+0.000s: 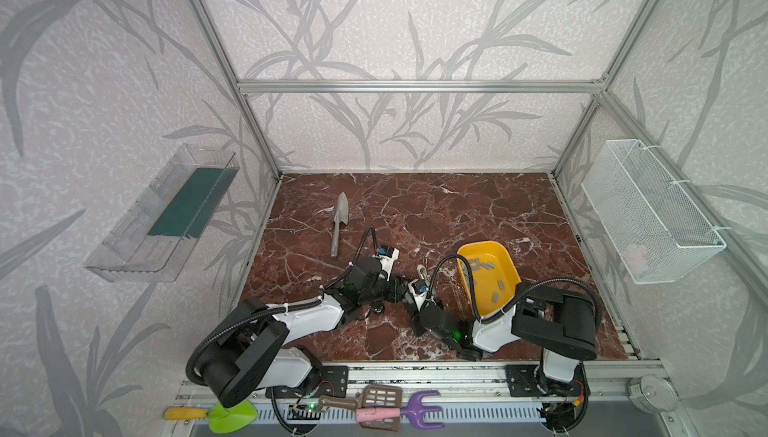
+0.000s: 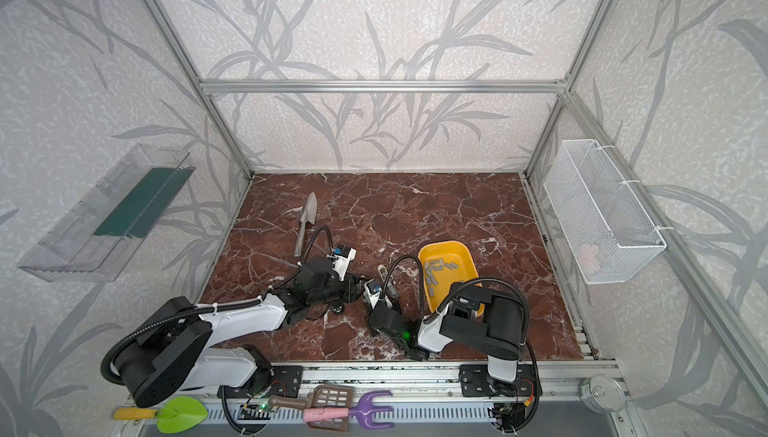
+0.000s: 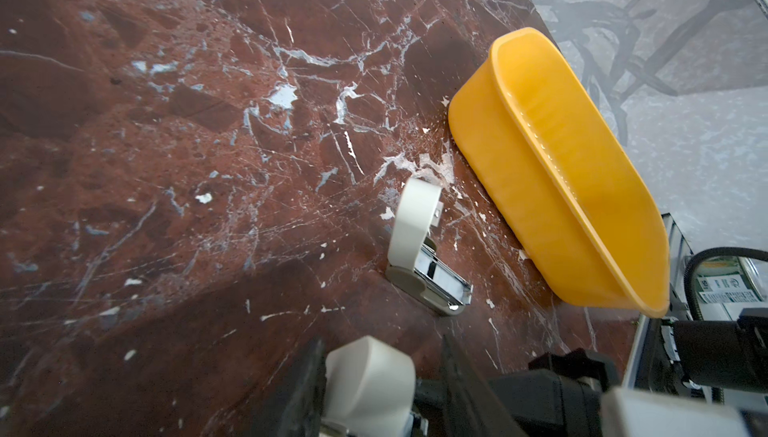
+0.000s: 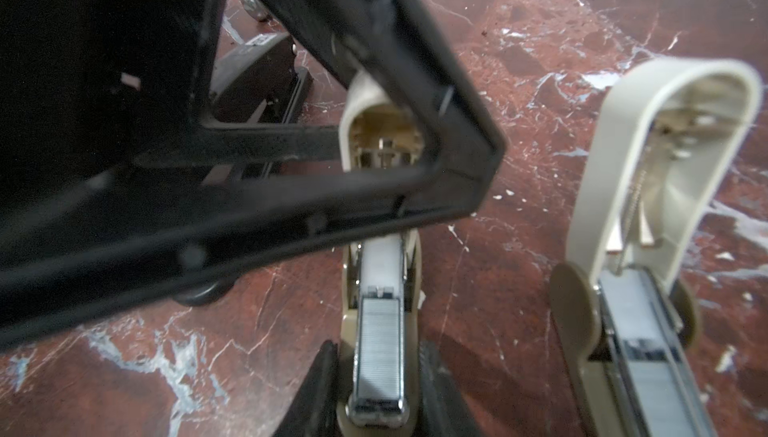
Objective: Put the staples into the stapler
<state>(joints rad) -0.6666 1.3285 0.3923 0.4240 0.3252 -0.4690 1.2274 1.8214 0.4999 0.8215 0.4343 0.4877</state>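
My right gripper [image 4: 379, 347] is shut on the tan base of a small cream stapler [image 4: 374, 410] whose lid [image 4: 361, 94] stands raised. A grey strip of staples [image 4: 380, 331] lies in its metal rail. My left gripper [image 3: 382, 343] is open around that lid's tip [image 3: 370, 381]; one finger [image 3: 307, 376] touches it and the other stands apart. A second cream stapler [image 3: 419, 256] [image 4: 644, 214] [image 1: 422, 273] sits beside it, lid up. Loose staples [image 1: 484, 266] [image 2: 440, 266] lie in the yellow tray [image 1: 505, 254] [image 3: 540, 173]. In both top views the wrists hide the held stapler.
A grey metal trowel [image 1: 340, 223] lies at the back left of the marble table. A clear shelf [image 1: 166, 214] hangs on the left wall and a white wire basket [image 1: 648, 210] on the right wall. Toy garden tools [image 1: 374, 410] lie along the front rail.
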